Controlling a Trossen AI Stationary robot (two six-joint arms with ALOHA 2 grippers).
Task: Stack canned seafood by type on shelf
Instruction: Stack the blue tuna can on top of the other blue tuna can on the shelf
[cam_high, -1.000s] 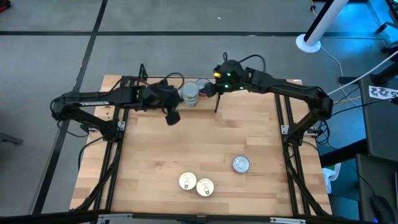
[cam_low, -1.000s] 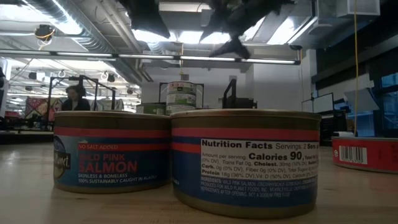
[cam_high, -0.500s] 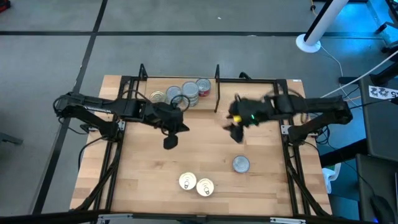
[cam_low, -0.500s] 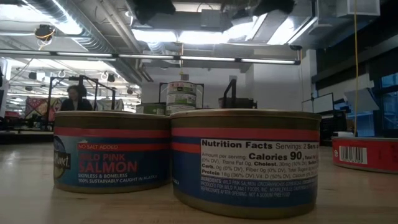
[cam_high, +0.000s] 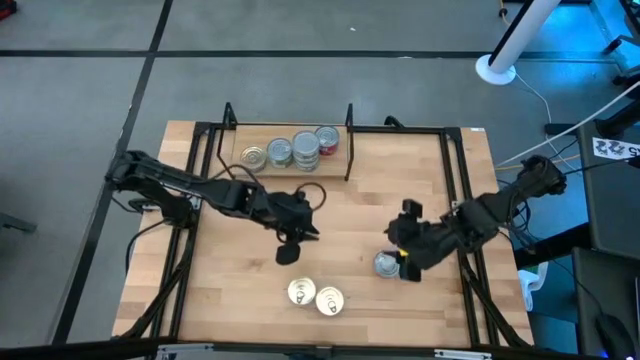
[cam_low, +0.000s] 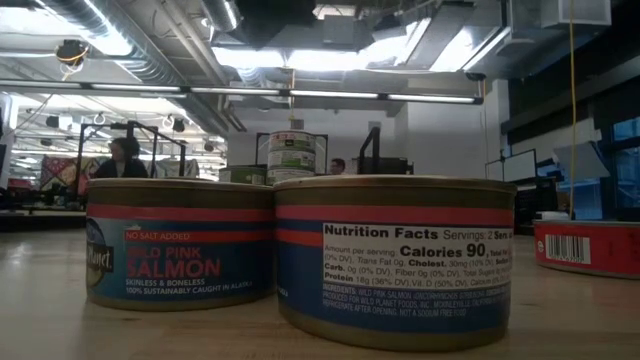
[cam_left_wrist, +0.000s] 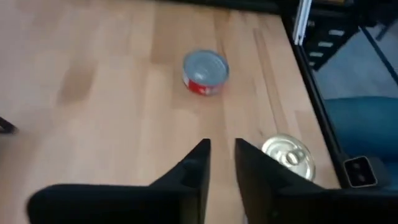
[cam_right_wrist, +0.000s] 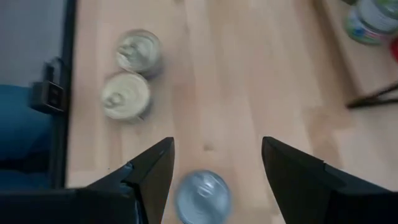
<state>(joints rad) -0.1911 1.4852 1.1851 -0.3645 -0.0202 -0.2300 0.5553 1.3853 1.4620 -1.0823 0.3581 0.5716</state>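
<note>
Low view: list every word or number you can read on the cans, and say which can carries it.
Left salmon can: "NO SALT ADDED", "WILD PINK SALMON", "SKINLESS & BONELESS".
Right salmon can: "Nutrition Facts", "Calories 90"; the smaller print is partly readable, including "Amount per serving", "Cholest. 30mg", "Protein 18g".
Red can at the right edge: a barcode only, digits unreadable.
Stacked cans on the shelf behind: labels too blurred.

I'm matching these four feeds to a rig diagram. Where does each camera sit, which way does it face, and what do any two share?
High view: above the table, looking straight down; shows both arms, the shelf, the left gripper, the right gripper.
Low view: at tabletop height, looking level past two salmon cans toward the room; no arm shows.
Left wrist view: behind its own fingers, facing the silver-lidded red can.
Right wrist view: behind its wide-set fingers, facing that same can.
Shared: both wrist views show that red can.
</note>
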